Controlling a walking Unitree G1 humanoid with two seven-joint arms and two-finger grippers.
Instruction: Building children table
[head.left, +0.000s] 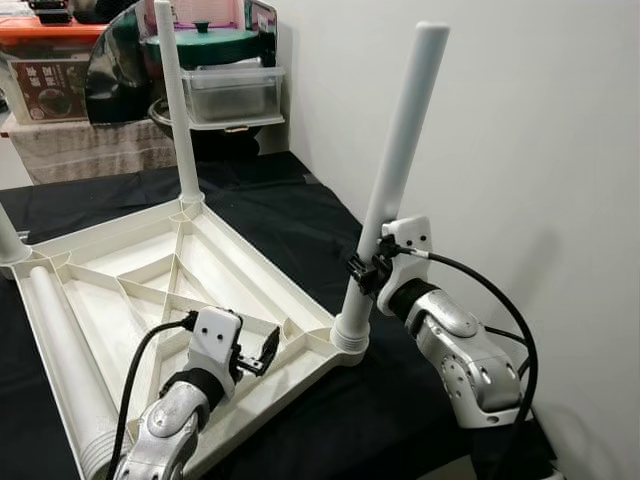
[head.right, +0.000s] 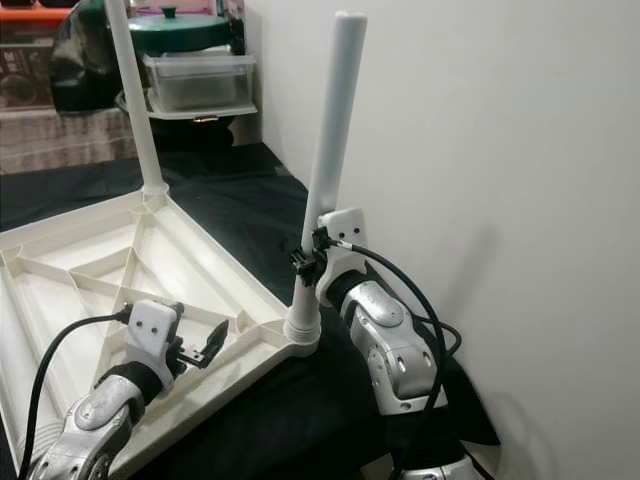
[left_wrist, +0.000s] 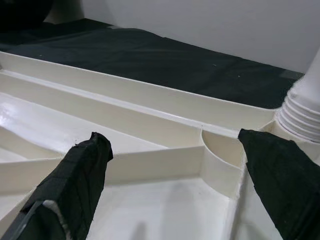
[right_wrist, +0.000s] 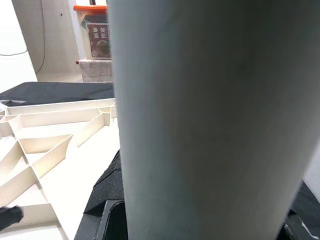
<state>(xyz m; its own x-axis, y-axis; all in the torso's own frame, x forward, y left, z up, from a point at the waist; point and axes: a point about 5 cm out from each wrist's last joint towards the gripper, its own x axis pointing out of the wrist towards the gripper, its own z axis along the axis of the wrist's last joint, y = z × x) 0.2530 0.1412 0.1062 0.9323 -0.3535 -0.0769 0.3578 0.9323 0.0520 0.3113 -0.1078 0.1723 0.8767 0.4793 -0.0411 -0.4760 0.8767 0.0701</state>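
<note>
The white plastic table top (head.left: 120, 290) lies upside down on a black cloth, ribs facing up. A white leg (head.left: 400, 150) stands tilted in the near right corner socket (left_wrist: 302, 112). My right gripper (head.left: 362, 268) is shut on this leg low down, and in the right wrist view the leg (right_wrist: 210, 115) is very close. Another leg (head.left: 175, 110) stands upright at the far corner, and a third (head.left: 8, 240) at the left edge. A loose leg (head.left: 60, 340) lies along the top's left side. My left gripper (head.left: 268, 350) hovers open over the ribs near the right corner, its fingers (left_wrist: 80, 175) wide apart.
A white wall (head.left: 520, 150) stands close on the right. Behind the cloth are a clear plastic container (head.left: 230, 92), a green pot lid (head.left: 205, 40) and boxes (head.left: 45, 80). The black cloth (head.left: 290, 210) drops off at the front near my arms.
</note>
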